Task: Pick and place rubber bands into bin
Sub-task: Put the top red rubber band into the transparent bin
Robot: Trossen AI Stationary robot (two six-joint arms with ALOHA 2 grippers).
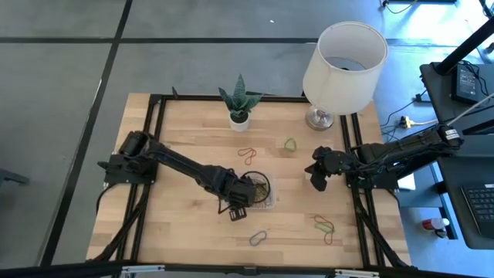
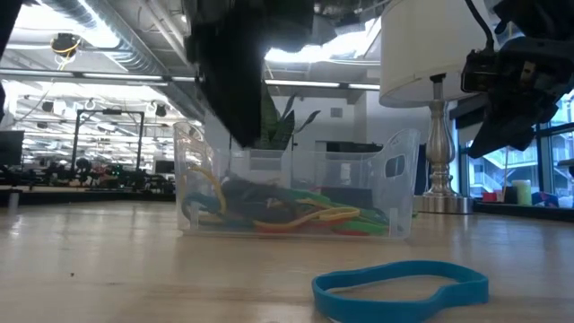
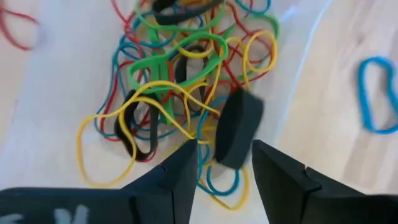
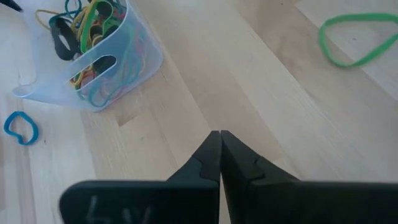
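So we've got the left gripper (image 3: pixel 224 158) hanging right over the small clear plastic bin (image 1: pixel 269 202) near the middle of the wooden table (image 1: pixel 185 131), fingers spread apart, with a wide black rubber band (image 3: pixel 238 127) sitting between the tips. It looks let go, dropping onto the tangled pile of green, yellow, red and blue rubber bands (image 3: pixel 180 81) already in the bin, though we can't tell if it's fully clear of the fingers

What could go wrong, as we see it: that black band might cling to a fingertip and ride back out when the arm lifts. The pile is one springy knot too, so a finger snagging a loop could drag several bands over the low wall, or nudge the light bin sideways

The right gripper (image 4: pixel 219 155) is pinched together with nothing in it, parked above the right side of the table. Loose bands are still out: a blue loop (image 2: pixel 401 289) in front of the bin, a green loop (image 4: pixel 357 38) near the right arm, and a red one (image 1: pixel 247 154) farther back by the potted plant (image 1: pixel 239 100)

Writing-wise, only blurry pale marks on the gripper bodies in the wrist views, nothing we can read
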